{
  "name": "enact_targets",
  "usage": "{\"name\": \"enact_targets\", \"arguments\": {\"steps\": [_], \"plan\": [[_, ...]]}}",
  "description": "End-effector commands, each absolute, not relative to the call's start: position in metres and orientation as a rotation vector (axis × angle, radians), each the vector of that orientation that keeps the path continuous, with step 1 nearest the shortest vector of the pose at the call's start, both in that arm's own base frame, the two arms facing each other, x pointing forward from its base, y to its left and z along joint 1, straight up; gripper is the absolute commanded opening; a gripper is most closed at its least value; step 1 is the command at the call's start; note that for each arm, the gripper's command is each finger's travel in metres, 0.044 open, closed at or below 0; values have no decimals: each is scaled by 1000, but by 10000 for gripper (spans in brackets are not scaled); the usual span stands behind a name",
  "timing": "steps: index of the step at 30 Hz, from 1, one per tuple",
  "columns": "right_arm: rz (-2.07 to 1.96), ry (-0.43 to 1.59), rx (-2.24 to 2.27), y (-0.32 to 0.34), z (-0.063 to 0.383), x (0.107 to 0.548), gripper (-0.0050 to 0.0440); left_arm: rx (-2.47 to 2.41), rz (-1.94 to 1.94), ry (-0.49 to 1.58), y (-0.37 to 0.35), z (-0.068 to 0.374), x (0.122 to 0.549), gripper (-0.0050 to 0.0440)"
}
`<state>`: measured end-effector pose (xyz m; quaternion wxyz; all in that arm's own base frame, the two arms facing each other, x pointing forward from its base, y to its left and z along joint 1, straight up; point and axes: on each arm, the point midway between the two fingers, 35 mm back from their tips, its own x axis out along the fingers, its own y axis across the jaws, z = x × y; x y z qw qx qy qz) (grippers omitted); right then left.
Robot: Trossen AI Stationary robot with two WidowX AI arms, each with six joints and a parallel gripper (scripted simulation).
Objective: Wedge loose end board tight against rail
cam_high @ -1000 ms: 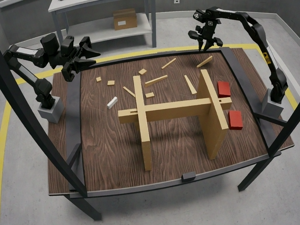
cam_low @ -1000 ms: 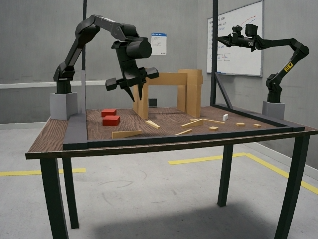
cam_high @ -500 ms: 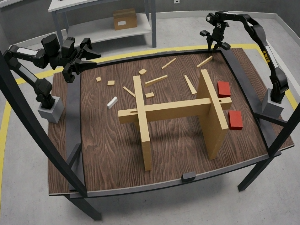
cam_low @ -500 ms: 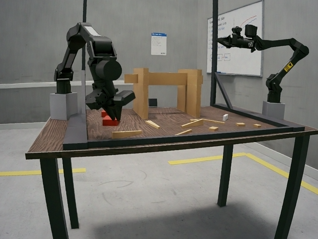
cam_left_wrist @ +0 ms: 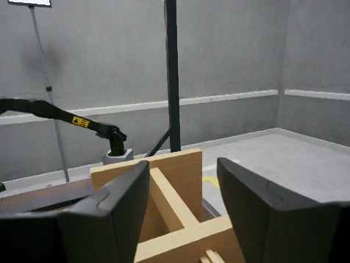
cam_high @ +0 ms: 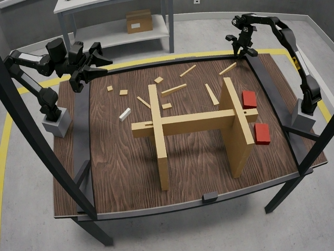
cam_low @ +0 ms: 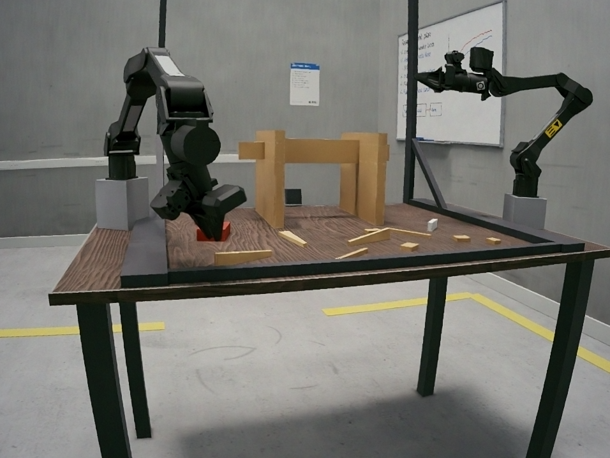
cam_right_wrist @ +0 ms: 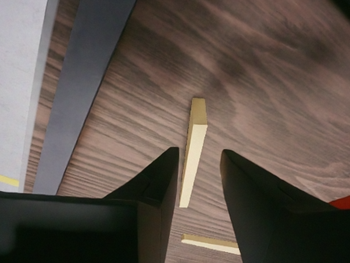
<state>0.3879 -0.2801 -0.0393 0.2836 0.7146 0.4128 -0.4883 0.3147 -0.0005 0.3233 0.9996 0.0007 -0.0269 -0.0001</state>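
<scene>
"Grey walls (cam_high: 202, 6) (cam_low: 236, 59) (cam_left_wrist: 110, 55) all round, and a dark wood table (cam_high: 121, 167) (cam_low: 315, 217) (cam_right_wrist: 294, 110). See the rail (cam_high: 199, 121) (cam_low: 320, 150) (cam_left_wrist: 174, 198) spanning it?"

"I do. Both ends pass through upright boards. The wedged board (cam_high: 155, 108) (cam_low: 371, 182) (cam_left_wrist: 165, 244) has a small wedge (cam_high: 148, 123) (cam_left_wrist: 211, 257) showing in the rail beside it."

"And the loose end board (cam_high: 234, 140) (cam_low: 270, 182) (cam_left_wrist: 184, 173), at the rail's other end?"

"It's standing too. The slot (cam_high: 245, 112) just outside it is open. I can't tell how tight the board sits."

"Where's the right gripper (cam_high: 237, 56) (cam_low: 215, 238) (cam_right_wrist: 199, 156)?"

"Well off the rail, past the loose board's edge, pointing down over a tapered wedge (cam_high: 228, 68) (cam_low: 242, 256) (cam_right_wrist: 193, 161) lying on the wood. Its fingers are apart, one toward each side of the piece, clamped on nothing."

"The left gripper (cam_high: 109, 66) (cam_low: 418, 76) (cam_left_wrist: 182, 166)?"

"Up in the air, well away from the rail beyond its wedged end. Fingers apart there too, nothing between them."

"What about those two red blocks (cam_high: 248, 99)?"

"Near the rail's slotted end, one on each side of it. The white block (cam_high: 124, 114) (cam_low: 432, 224) lies near the wedged end."
</scene>
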Motion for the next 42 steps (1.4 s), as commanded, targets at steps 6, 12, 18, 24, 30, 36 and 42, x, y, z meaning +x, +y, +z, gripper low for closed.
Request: {"name": "enact_targets", "arguments": {"steps": [6,12,18,24,30,36,42], "plan": [[-1284,1046,1910,-288,-16,390,100,-2,0,-73,0,331,313,180],[-1280,1045,1907,-287,-15,392,100,-2,0,-73,0,331,313,180],[-1288,1052,1912,-287,-17,389,100,-2,0,-73,0,331,313,180],[-1308,1091,1917,-277,-49,389,100,-2,0,-73,0,331,313,180],[-1303,1084,1917,-278,-49,392,100,-2,0,-73,0,331,313,180],[-1308,1095,1922,-272,-66,392,100,-2,0,-73,0,331,313,180],[-1305,1092,1921,-269,-74,394,100,-2,0,-73,0,331,313,180]]}}
